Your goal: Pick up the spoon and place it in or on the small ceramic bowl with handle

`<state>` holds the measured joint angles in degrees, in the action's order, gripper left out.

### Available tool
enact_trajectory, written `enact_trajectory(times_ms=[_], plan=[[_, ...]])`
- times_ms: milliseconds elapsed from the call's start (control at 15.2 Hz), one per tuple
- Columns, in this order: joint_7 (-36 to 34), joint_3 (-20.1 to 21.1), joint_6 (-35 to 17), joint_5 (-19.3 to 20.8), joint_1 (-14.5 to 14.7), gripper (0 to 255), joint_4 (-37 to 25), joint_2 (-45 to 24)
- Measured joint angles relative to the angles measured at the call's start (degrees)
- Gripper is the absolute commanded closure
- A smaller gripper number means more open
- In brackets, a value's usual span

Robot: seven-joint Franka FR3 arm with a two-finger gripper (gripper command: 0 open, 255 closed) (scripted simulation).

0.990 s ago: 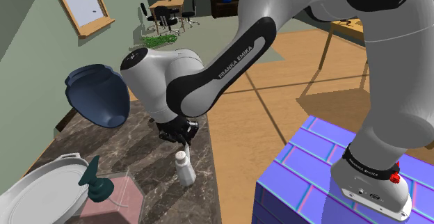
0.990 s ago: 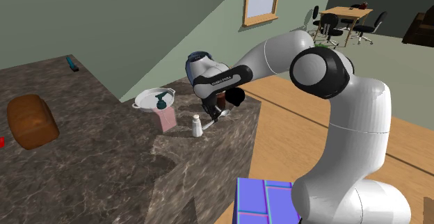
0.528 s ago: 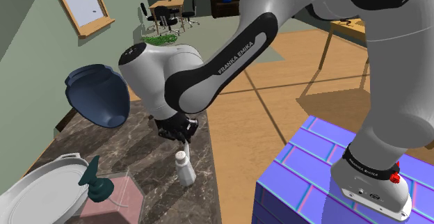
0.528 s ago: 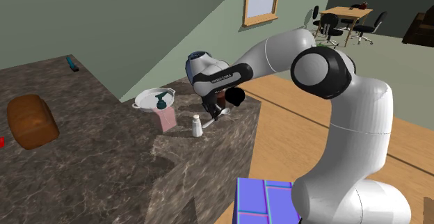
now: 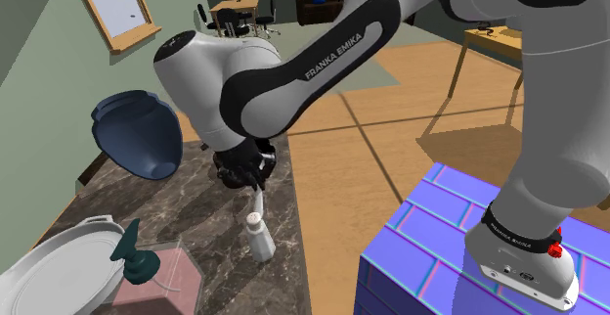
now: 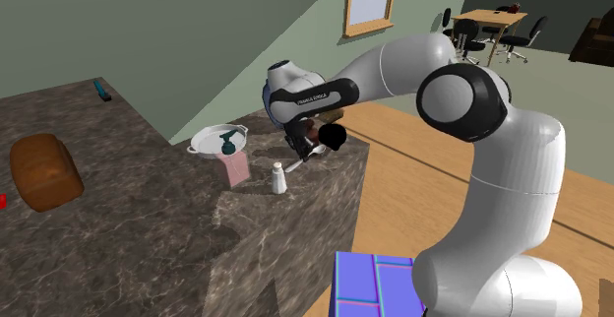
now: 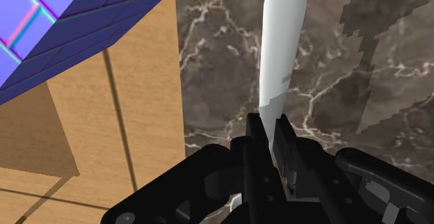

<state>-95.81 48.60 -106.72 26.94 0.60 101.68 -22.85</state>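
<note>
My black gripper [image 7: 270, 123] is shut on the handle of a white spoon [image 7: 282, 42], whose handle end points away from the fingers over the dark marble counter [image 7: 334, 83]. From the shoulder view the gripper [image 5: 252, 174] hangs above the counter with the spoon [image 5: 258, 200] dangling just over a white shaker bottle [image 5: 260, 237]. The dark blue bowl with a handle [image 5: 137, 135] stands to the shoulder view's left of the gripper. In the second exterior view the gripper [image 6: 300, 153] is beside that bowl [image 6: 333, 136] near the counter's end.
A white pan [image 5: 59, 264] with a teal object [image 5: 132, 254] and a pink box [image 5: 161, 276] sit near the shaker. A brown loaf [image 6: 44, 170] lies far along the counter. The blue-tiled stand [image 5: 440, 254] and wooden floor [image 5: 391, 127] lie beyond the counter's edge.
The arm has risen and swung a little toward the blue bowl, lifting the held spoon higher above the counter and the shaker. The grip has stayed shut.
</note>
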Motion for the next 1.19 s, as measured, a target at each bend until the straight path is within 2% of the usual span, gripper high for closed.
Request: enact_trajectory(times_ms=[1188], plan=[[4.1,1.9,11.2,-4.0,-0.5,255,-9.1,4.2]])
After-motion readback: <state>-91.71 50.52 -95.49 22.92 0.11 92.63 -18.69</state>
